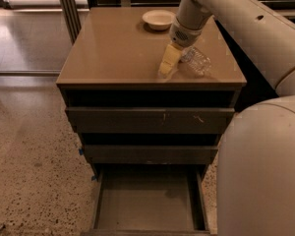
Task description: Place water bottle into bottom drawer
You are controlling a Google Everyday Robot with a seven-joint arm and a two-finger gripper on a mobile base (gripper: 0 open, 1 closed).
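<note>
The water bottle [196, 61] lies on its side on the cabinet top [113, 48], near the front right corner. My gripper [169, 63], with yellow finger pads, points down at the cabinet top just left of the bottle, touching or nearly touching it. The bottom drawer [146, 200] is pulled out at floor level, with nothing on its grey floor. It is well below the bottle and nearer the camera.
A cream shallow bowl [159, 19] sits at the back of the cabinet top. The two upper drawers [150, 120] are pushed in. My arm [246, 23] reaches in from the upper right, and my pale body [265, 171] fills the lower right. Speckled floor lies to the left.
</note>
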